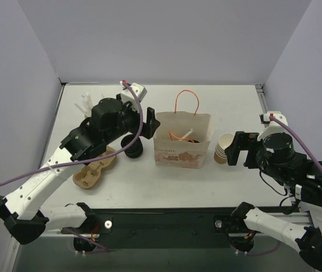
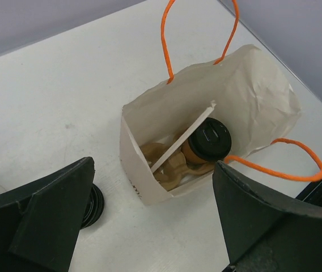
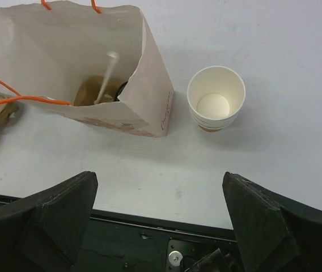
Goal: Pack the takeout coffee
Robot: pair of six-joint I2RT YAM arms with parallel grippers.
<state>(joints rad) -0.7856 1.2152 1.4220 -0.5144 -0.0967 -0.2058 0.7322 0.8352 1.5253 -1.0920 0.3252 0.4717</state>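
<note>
Found the takeout coffee (image 2: 209, 139) inside the paper bag (image 2: 263, 107), black lid uppermost, touching a brown moulded carrier piece (image 2: 169, 167) and lying beside a white flat stick (image 2: 181, 141) that leans across the opening. Upright or tilted: cannot tell.

Located the bag standing near the middle of the counter (image 1: 234, 107), mouth open. Noted two orange cord handles (image 2: 169, 39), one standing up, the other fallen over the rim.

Noted the left hand (image 2: 155, 170) held above the counter just beside the bag, on the side toward the left edge. Fingers wide apart, gripping nothing.

Noted the right hand (image 3: 160, 177) held over the right side of the counter, facing the bag and the cups. Fingers wide apart, gripping nothing.

Recorded a stack of lidless cups (image 3: 216, 105) standing just beside the bag on the side toward the right edge, apart from it, white inside and mouth up.

Recorded a stack of black lids (image 1: 133, 148) just beside the bag on the side toward the left edge.

Recorded a second brown cup carrier (image 1: 96, 168) lying flat toward the near left corner.

Seen pale thin items (image 1: 87, 103) at the far left corner, too small to identify.
</note>
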